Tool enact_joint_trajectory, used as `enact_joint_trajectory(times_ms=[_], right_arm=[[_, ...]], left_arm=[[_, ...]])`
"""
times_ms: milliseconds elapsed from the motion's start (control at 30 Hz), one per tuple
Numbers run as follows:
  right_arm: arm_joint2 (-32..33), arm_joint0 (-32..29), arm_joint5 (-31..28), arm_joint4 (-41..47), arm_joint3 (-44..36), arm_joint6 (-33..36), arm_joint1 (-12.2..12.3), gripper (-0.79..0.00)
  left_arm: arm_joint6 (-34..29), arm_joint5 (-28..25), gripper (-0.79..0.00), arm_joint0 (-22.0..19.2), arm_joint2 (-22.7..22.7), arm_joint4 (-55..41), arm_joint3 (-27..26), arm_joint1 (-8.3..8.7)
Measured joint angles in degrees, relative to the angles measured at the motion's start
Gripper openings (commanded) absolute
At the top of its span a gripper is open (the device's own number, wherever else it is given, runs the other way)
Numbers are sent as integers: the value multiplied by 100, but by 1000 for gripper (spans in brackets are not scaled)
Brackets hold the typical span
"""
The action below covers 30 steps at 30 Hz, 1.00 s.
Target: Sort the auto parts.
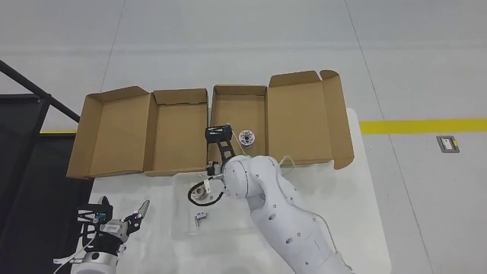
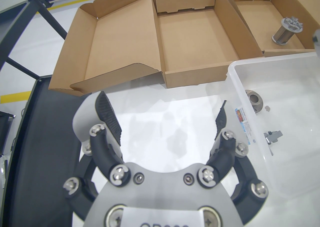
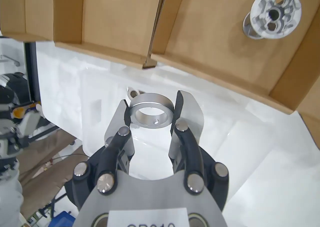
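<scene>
My right gripper (image 3: 152, 110) is shut on a flat silver ring (image 3: 147, 123), held level above the white table just in front of the two cardboard boxes. From above, that gripper (image 1: 218, 134) hovers at the right box's (image 1: 237, 106) front left corner. A grey spool-shaped part (image 3: 272, 14) stands inside this box, also seen as the spool (image 1: 246, 137). The left box (image 1: 179, 133) holds nothing visible. My left gripper (image 2: 162, 113) stands open over bare table at the near left, beside a clear bin (image 2: 232, 73). A round bushing (image 2: 255, 100) and a small metal bracket (image 2: 273, 136) lie in the bin.
Both boxes have lids folded outward, the left lid (image 1: 114, 133) and the right lid (image 1: 304, 118). A black stand (image 2: 37, 138) borders the table on the left. White table (image 2: 162, 93) lies between the left gripper and the boxes.
</scene>
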Motion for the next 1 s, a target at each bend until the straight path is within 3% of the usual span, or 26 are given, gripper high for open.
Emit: enact_joint_trajectory(times_ms=[300, 567, 633, 833, 900, 1000], right_arm=[[-550, 1758, 687, 1211, 3197, -1672, -788, -785], [-556, 2337, 788, 1799, 4662, -2393, -1170, -779], [-555, 2395, 835, 1913, 4823, -2506, -1181, -496], [-561, 2419, 987, 2279, 4985, -2805, -1180, -413], [-551, 2430, 966, 2406, 5033, -2886, -1173, -326], [-552, 2447, 973, 2541, 5078, -2986, -1169, -351]], left_arm=[[0, 0, 0, 0, 0, 0, 0, 0], [0, 0, 0, 0, 0, 0, 0, 0], [0, 0, 0, 0, 0, 0, 0, 0], [0, 0, 0, 0, 0, 0, 0, 0], [0, 0, 0, 0, 0, 0, 0, 0], [0, 0, 0, 0, 0, 0, 0, 0]])
